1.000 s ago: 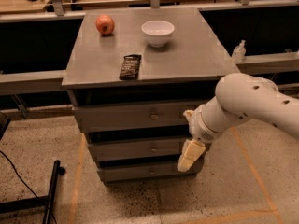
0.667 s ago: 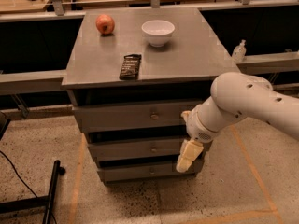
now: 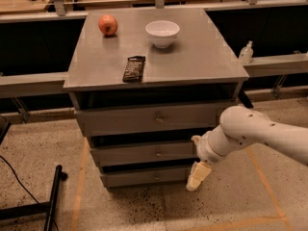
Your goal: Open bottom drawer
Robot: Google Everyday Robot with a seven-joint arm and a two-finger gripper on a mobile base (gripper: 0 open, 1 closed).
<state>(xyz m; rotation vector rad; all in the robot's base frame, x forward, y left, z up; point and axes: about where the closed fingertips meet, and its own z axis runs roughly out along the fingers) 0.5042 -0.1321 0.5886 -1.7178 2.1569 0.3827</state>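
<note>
**Gripper low at the bottom drawer's right end, knob not yet taken**

The bottom drawer (image 3: 139, 176) sits lowest in the cabinet, just above the floor, and looks closed, with its small round knob (image 3: 156, 176) bare at the centre of the front. My gripper (image 3: 196, 178) hangs at that front's right end, pointing down and leftward, to the right of the knob rather than on it. I judge it is low because that is the height a pull needs. The claw is apart (though from here it reads as one pale shape). The arm (image 3: 250, 138) comes in from the right, in front of the right end of the middle drawer (image 3: 144, 153).

Counting outward: three drawer fronts, the top drawer (image 3: 144, 120) being the widest, and one knob on each. On the cabinet top (image 3: 202, 57) are one apple (image 3: 108, 25), one white bowl (image 3: 162, 32) and one dark packet (image 3: 134, 68), all well back from my work. The next move, I think, is a little further down.
</note>
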